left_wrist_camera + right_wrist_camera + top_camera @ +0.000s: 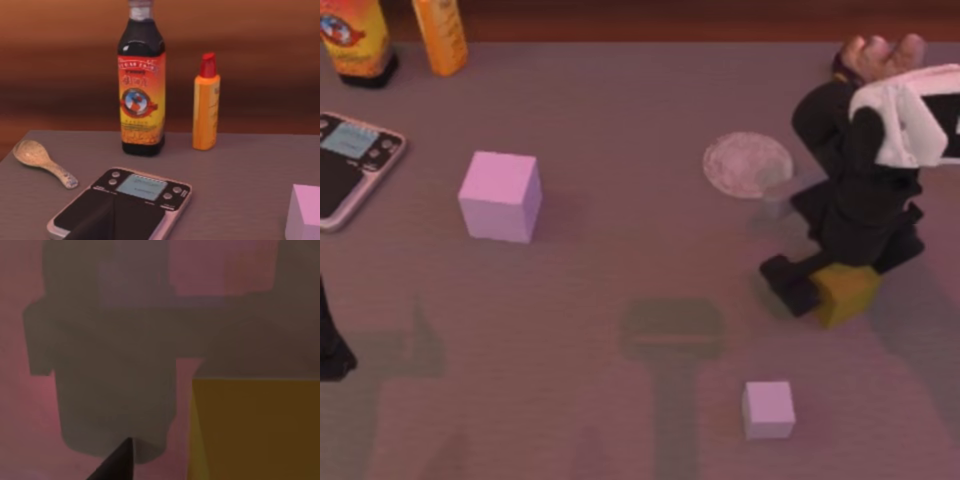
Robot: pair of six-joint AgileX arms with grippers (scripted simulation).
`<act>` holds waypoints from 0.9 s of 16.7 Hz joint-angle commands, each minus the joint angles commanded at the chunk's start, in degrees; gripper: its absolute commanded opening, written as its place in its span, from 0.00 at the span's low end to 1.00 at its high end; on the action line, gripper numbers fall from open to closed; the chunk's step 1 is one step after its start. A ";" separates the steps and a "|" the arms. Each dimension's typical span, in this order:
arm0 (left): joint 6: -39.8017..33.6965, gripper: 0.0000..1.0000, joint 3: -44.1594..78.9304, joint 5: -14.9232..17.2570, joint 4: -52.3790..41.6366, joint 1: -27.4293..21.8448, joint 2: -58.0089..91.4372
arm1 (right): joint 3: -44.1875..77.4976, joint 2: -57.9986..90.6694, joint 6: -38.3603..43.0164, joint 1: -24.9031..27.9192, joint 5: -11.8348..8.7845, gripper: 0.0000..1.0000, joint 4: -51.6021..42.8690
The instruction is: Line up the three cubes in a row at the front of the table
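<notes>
Straddling the yellow cube [848, 293] at the table's [620, 100] right, the right gripper [825, 290] has its jaws around it, with the pink cube [500, 195] far left and the small white cube [768, 409] near the front.

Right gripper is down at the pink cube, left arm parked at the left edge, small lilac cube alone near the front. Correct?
Not quite. In the top view the right gripper is down at the mustard-yellow cube, not the large pink cube, which sits untouched further left. The left arm is parked at the left edge, and the small lilac cube stands alone near the front.
</notes>
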 joint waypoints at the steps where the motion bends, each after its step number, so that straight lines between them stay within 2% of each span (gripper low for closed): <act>1: 0.00 1.00 0.00 0.00 0.00 0.00 0.00 | 0.00 0.00 0.00 0.00 0.00 0.47 0.00; 7: 0.00 1.00 0.00 0.00 0.00 0.00 0.00 | 0.00 0.00 0.00 0.00 0.00 0.02 0.00; 15: 0.00 1.00 0.00 0.00 0.00 0.00 0.00 | 0.00 0.00 0.00 0.00 0.00 0.00 0.00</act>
